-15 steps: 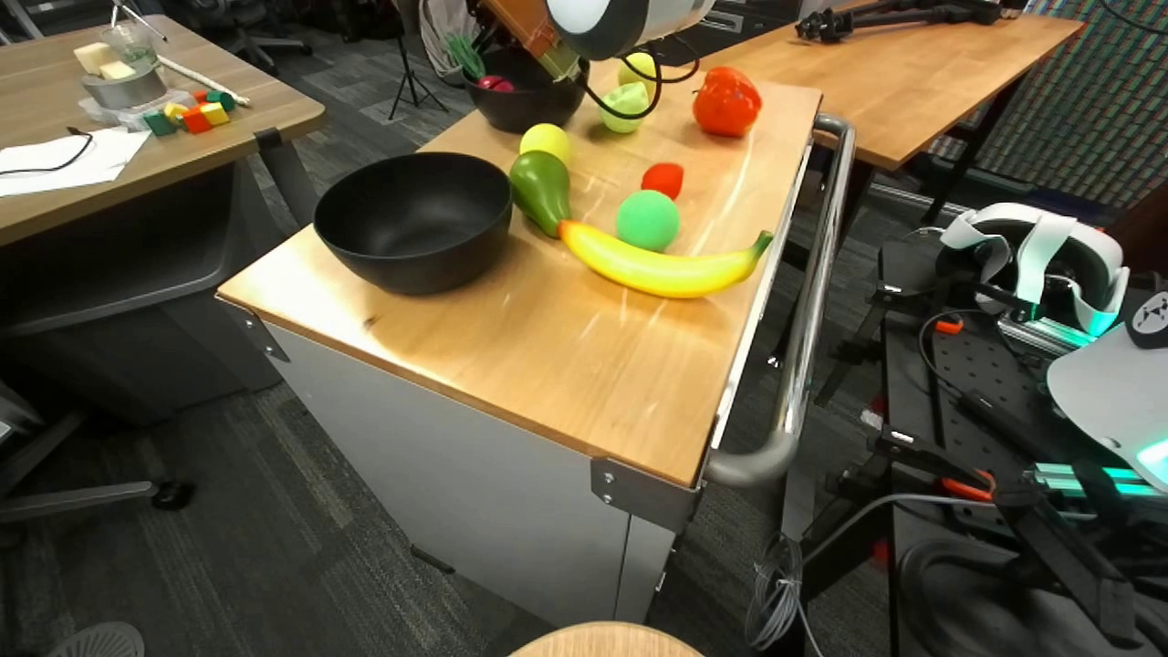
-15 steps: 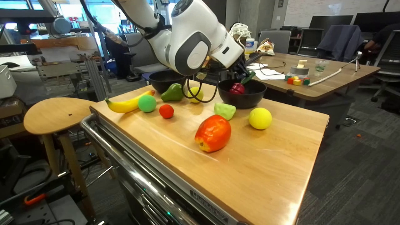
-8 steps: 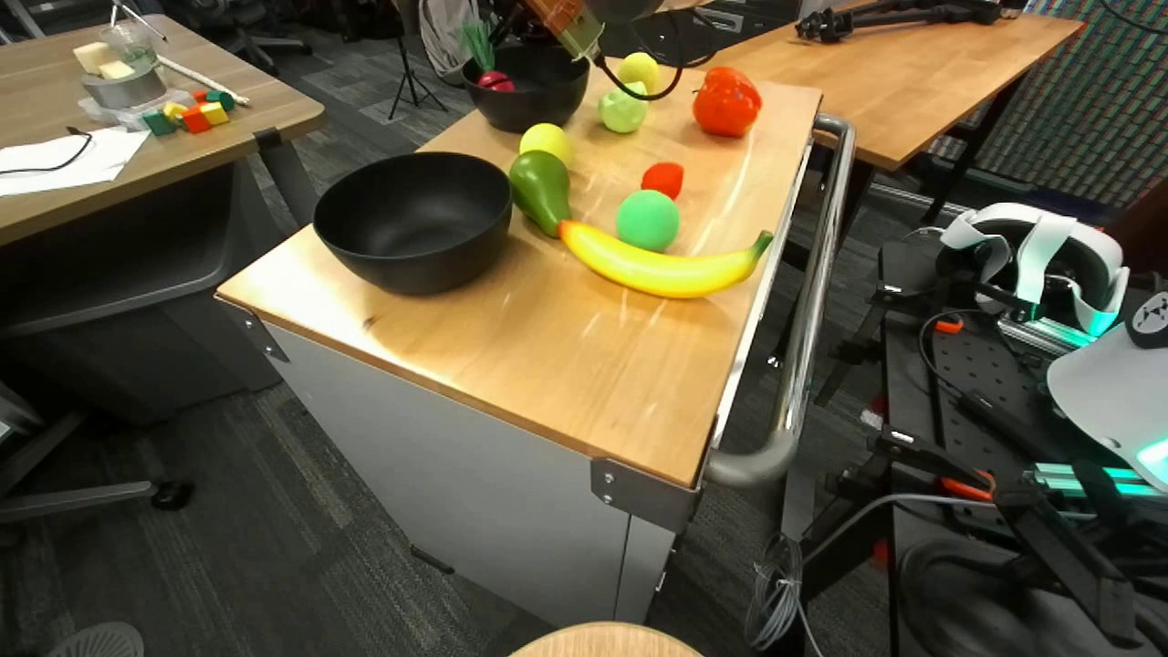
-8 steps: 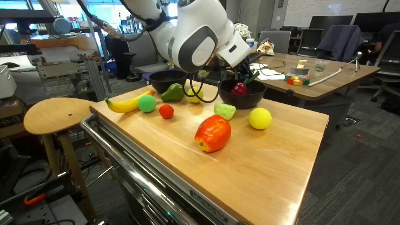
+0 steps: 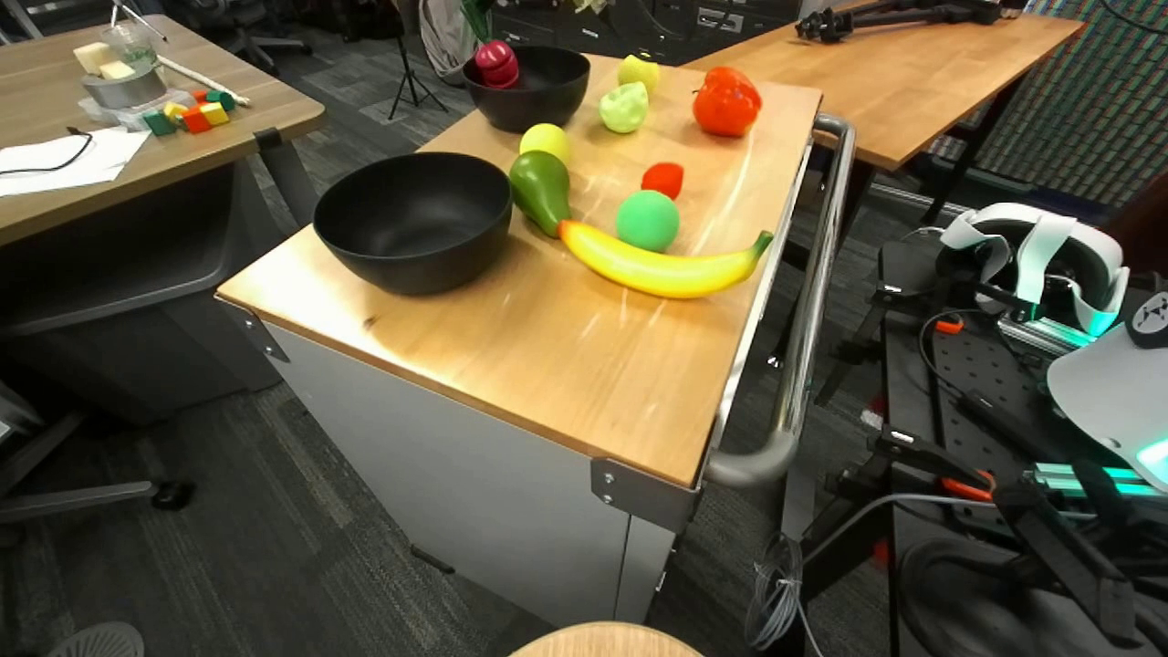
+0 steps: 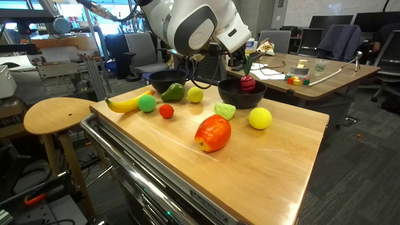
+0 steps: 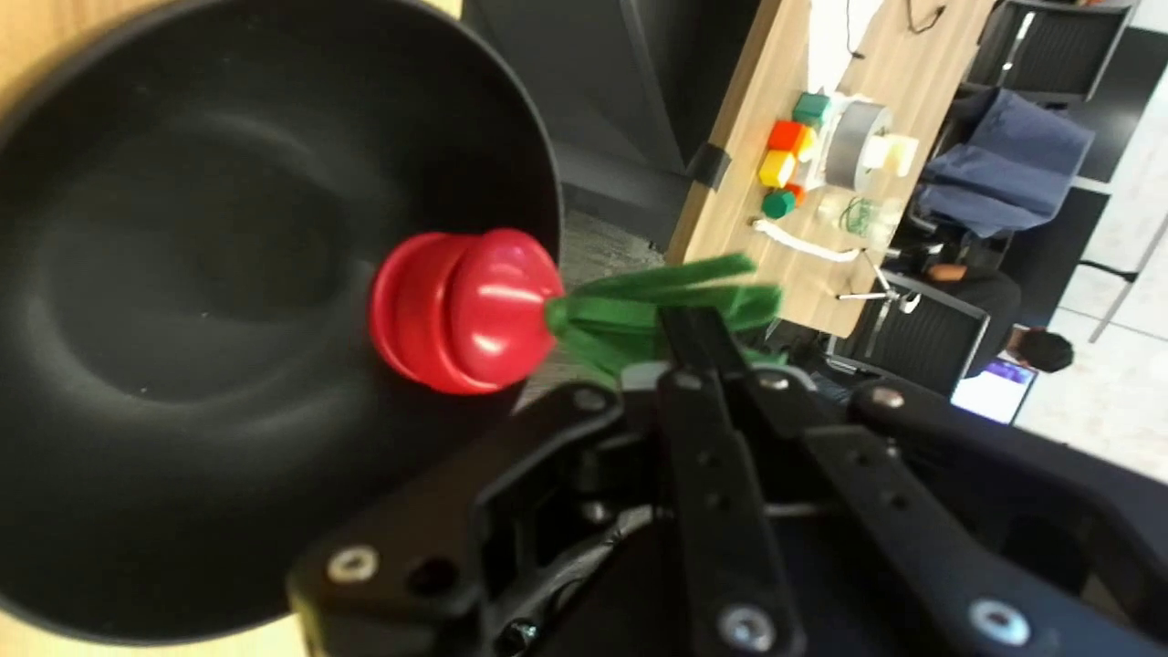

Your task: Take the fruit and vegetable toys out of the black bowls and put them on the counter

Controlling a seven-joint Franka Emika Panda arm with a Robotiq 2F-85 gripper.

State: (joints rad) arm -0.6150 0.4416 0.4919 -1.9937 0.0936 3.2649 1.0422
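Red radish (image 6: pixel 247 83) hangs approx. vert. below gripper (image 7: pixel 701 338), jaws tight on leaves (image 7: pixel 620 313); we judge lift must clear black bowl (image 7: pixel 228 493).

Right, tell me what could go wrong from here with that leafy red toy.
The pincer holds the leafy red toy by its green leaves, so it might slip or swing. It looks close to one black bowl and could snag, dragging it. Set down, it might knock a nearby yellow ball, which could roll.

Green leaves (image 7: pixel 613 314) partly behind the hand (image 7: pixel 698 328)
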